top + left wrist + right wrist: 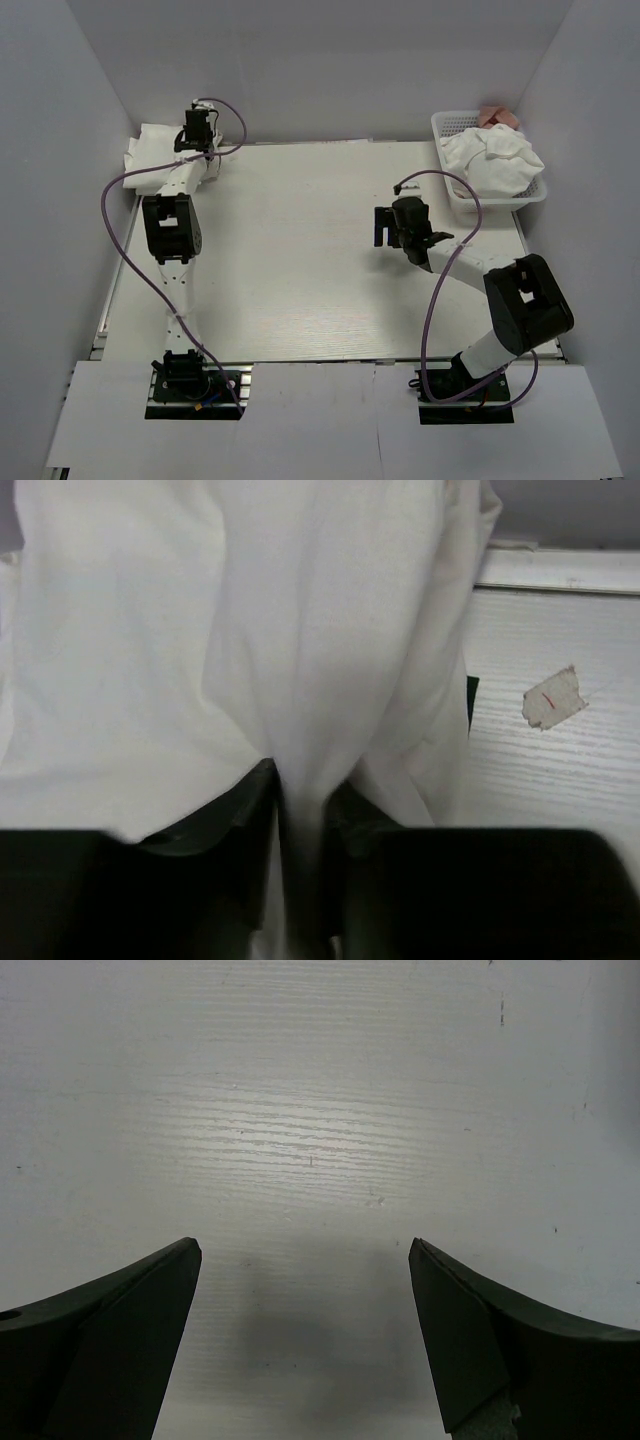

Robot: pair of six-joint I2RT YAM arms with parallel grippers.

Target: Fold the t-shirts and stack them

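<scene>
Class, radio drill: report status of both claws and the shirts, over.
Left claw shut on white shirt, far left corner. Right claw open above table. Crumpled shirts in basket. No obstruction seen.

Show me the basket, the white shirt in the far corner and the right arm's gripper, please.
basket (500, 203), top view, its front wall.
white shirt (150, 152), top view, its bare left part.
right gripper (303, 1250), right wrist view, midway between its open fingertips.

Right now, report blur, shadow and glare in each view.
Top external: even light, sharp, no glare; folds in the t-shirts in the basket still show. Left wrist: the held t-shirt fills the frame softly, the left gripper a dark blur below. Right wrist: table grain crisp, a soft shadow under the open right gripper.
</scene>
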